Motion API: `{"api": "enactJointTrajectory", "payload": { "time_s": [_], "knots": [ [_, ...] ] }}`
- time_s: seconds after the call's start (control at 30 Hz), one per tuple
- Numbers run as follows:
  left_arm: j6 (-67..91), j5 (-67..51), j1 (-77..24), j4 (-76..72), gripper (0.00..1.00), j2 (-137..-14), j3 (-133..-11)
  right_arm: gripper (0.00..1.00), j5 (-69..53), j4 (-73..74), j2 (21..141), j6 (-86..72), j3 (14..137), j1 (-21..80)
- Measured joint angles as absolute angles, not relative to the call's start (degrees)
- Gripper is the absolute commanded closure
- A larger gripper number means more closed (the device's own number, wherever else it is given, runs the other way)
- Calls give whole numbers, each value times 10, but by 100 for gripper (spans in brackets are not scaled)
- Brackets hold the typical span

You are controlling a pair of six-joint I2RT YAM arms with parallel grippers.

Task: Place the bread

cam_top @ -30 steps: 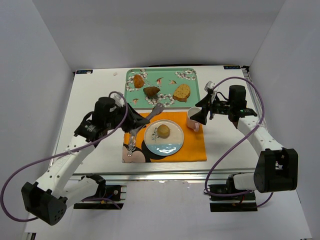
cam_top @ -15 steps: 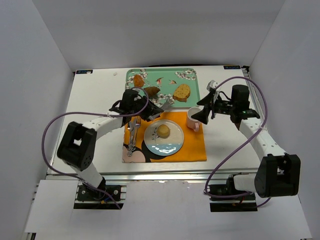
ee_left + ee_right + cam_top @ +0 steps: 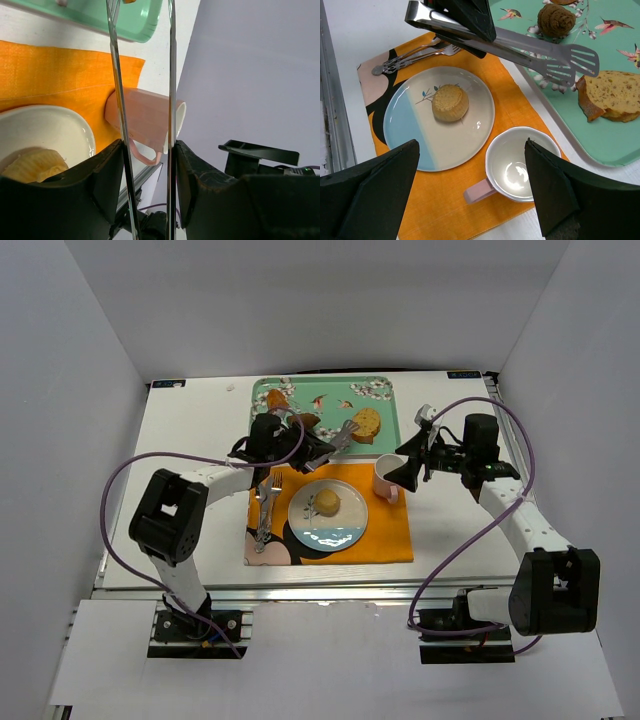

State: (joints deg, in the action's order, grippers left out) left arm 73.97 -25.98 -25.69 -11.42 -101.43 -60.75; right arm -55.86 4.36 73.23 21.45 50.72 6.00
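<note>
left gripper point(image 3: 147, 192) pinches steel tongs point(image 3: 520, 47), blades apart, empty. golden-brown cut bread slice point(image 3: 612, 95) lies just beyond the tips on green floral tray point(image 3: 620, 140). judged light, soft, crumbly: clasp gently across its crust.

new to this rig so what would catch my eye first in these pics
The long metal tongs clamped in the left gripper, stretched over the green floral tray toward a bread slice. Next, the bright orange placemat at table centre, with a small bun on a plate and a pink mug beside it.
</note>
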Motion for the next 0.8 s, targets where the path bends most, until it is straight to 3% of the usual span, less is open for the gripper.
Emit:
{"api": "enactJointTrajectory", "payload": {
  "time_s": [0.8],
  "knots": [
    [761, -281, -257, -125, 44, -1093, -636, 11, -559, 41, 733, 214, 507, 56]
  ]
}}
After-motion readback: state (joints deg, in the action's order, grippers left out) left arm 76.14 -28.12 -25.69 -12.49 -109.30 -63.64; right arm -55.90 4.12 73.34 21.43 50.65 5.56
